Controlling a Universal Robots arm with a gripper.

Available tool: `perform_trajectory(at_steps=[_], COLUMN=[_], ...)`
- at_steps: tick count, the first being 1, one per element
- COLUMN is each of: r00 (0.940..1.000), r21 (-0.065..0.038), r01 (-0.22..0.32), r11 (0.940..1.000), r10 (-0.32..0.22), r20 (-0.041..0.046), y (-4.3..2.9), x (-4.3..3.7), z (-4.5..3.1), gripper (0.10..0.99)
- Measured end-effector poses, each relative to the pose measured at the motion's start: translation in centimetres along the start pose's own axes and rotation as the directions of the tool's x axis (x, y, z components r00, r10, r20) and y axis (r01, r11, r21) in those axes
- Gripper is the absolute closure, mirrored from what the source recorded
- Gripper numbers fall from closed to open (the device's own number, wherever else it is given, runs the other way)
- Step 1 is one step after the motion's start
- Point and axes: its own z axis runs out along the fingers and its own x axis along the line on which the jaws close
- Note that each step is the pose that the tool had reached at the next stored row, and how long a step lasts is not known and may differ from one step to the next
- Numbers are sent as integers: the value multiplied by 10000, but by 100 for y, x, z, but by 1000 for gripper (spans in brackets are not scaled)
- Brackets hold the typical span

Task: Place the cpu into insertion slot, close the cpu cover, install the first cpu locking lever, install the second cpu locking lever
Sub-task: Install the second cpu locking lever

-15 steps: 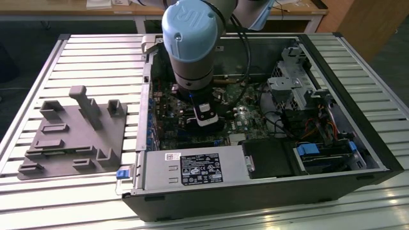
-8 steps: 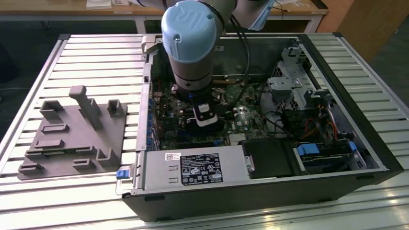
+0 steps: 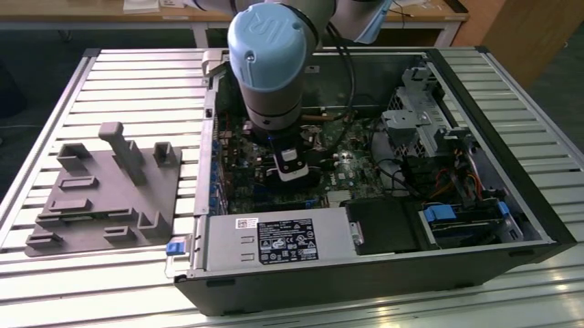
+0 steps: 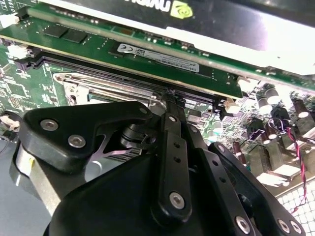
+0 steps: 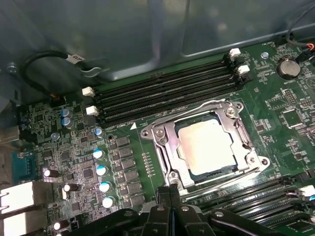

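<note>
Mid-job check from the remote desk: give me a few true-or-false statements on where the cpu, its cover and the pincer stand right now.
1. The cpu sits in the insertion slot. True.
2. The cpu cover lies closed around the chip in the first wrist view. True.
3. The pincer holds the cpu. False: its tips are beside the socket, with the chip seated.
4. The arm hangs over the grey fixture plate. False: it reaches down into the computer case.
5. The long memory slots beside the socket in the first wrist view are unfilled. True.
</note>
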Motion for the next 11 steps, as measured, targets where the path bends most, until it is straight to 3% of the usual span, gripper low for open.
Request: perform_trajectory(at_steps=[5, 11], r00=[10000, 10000], r21=[-3, 1], r01=[1, 0], r11=[10000, 10000], r10=[-1, 0], r20=[2, 0], y=[2, 77], x=[5, 9], z=[-9, -216], gripper=[980, 980])
